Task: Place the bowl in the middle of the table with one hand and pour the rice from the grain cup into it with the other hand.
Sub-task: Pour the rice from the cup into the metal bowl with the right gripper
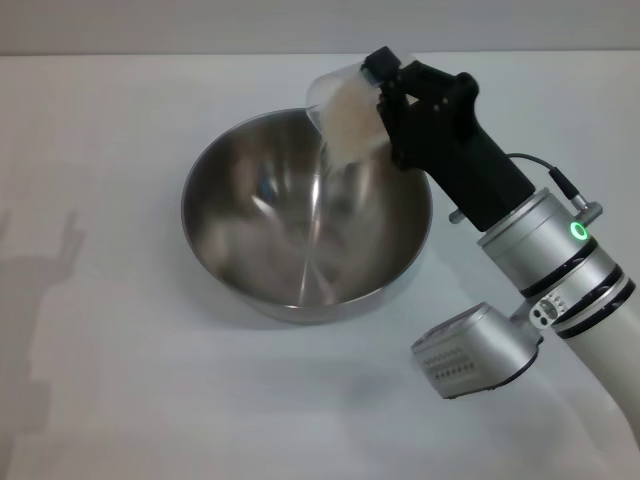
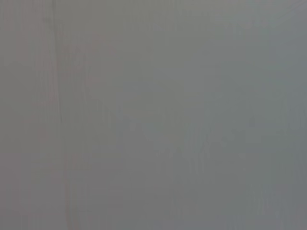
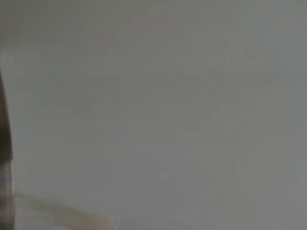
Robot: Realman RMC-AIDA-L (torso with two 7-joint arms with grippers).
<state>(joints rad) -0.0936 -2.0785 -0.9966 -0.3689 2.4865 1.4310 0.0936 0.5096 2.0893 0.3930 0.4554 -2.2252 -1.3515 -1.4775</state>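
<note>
The large steel bowl (image 1: 305,225) stands on the white table (image 1: 110,150), near its middle. My right gripper (image 1: 385,85) is shut on the clear grain cup (image 1: 345,105) and holds it tilted over the bowl's far right rim, lip pointing down toward the inside. The off-white rice (image 1: 350,120) lies against the cup's lower wall, near the lip. No grains show on the bowl's floor. The left gripper is out of view; only its shadow falls on the table at the left. The left wrist view shows only blank grey surface.
My right arm (image 1: 540,260) crosses the table's right side from the front right corner. The right wrist view shows plain surface with a dark edge (image 3: 4,143) at one side. The table's far edge (image 1: 150,54) runs along the back.
</note>
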